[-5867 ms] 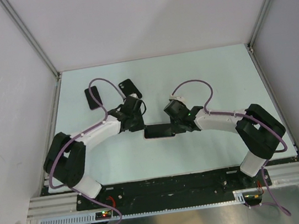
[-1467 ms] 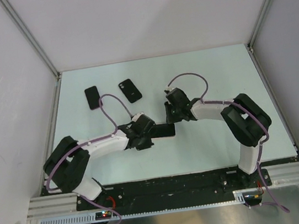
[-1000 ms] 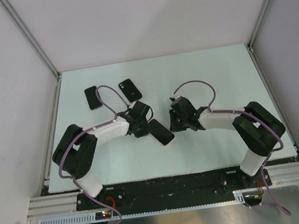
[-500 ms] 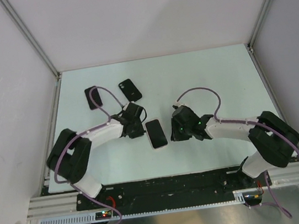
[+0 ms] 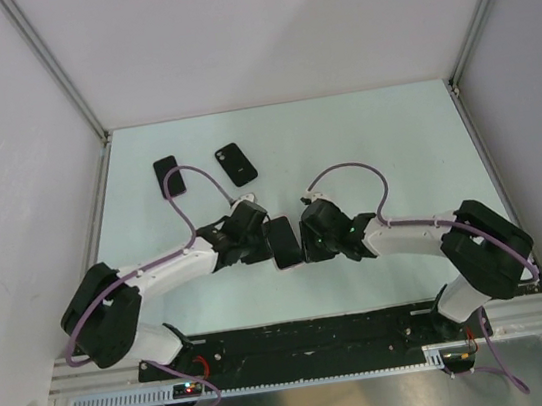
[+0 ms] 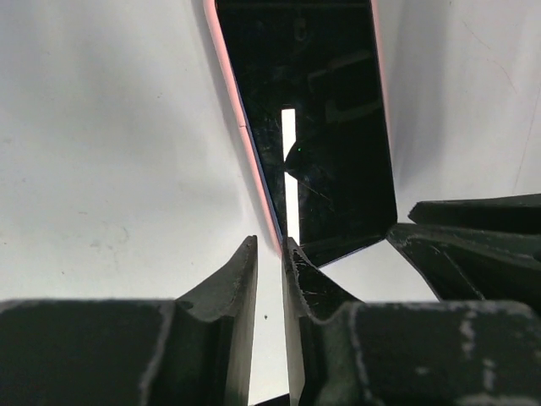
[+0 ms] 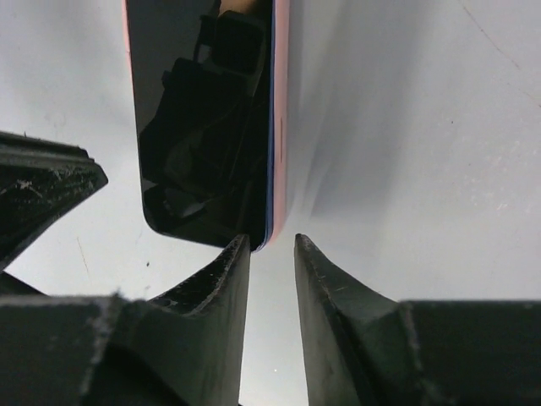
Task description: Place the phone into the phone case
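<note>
Left end effector is released: its fingers stand a narrow slit apart with bare table showing through and nothing between them. The tips sit right at one near corner of the phone, against its pink edge. The right end effector is also released and empty, with a slightly wider gap and its tips at the opposite corner. The phone lies flat, glossy dark face up, between the two, near the front middle of the table. What looks like the black phone case lies well apart toward the far left, near a second flat black piece.
</note>
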Controlling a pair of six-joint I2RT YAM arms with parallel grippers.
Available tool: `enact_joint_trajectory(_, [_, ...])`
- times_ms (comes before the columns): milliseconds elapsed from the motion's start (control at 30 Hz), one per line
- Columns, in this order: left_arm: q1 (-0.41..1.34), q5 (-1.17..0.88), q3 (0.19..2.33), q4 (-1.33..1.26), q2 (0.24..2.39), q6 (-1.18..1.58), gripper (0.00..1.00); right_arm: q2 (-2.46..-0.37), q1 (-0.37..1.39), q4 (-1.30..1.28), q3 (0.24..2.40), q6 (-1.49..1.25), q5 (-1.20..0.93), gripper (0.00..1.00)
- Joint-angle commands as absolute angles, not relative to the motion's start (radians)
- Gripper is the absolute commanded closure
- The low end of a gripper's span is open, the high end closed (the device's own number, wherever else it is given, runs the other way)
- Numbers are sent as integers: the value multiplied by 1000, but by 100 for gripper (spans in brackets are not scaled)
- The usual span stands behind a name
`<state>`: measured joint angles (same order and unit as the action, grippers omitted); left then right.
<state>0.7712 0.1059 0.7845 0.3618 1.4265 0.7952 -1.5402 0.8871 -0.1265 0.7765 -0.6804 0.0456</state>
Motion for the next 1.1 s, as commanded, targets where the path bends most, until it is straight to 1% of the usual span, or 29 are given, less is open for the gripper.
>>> enact_joint_trajectory(0, [783, 104, 780, 333, 1409, 832, 79, -1567, 888, -112, 841, -669, 93, 72])
enact_joint_trajectory(67, [787, 103, 781, 328, 1421, 833, 80, -1579, 889, -115, 853, -670, 97, 77])
enact_joint_trajectory(133, [787, 100, 782, 323, 1432, 832, 80, -1590, 891, -115, 860, -670, 97, 79])
enact_joint_trajectory(367, [789, 79, 799, 308, 1475, 828, 83, -1618, 898, -136, 874, -675, 99, 83])
enact_joint_trajectory(567, [789, 68, 806, 296, 1502, 828, 84, -1629, 906, -168, 875, -682, 113, 84])
enact_joint_trajectory(700, [790, 62, 809, 286, 1527, 830, 87, -1634, 919, -177, 874, -685, 106, 88])
enact_joint_trajectory(1067, [795, 58, 819, 282, 1549, 834, 92, -1638, 944, -217, 874, -689, 80, 81])
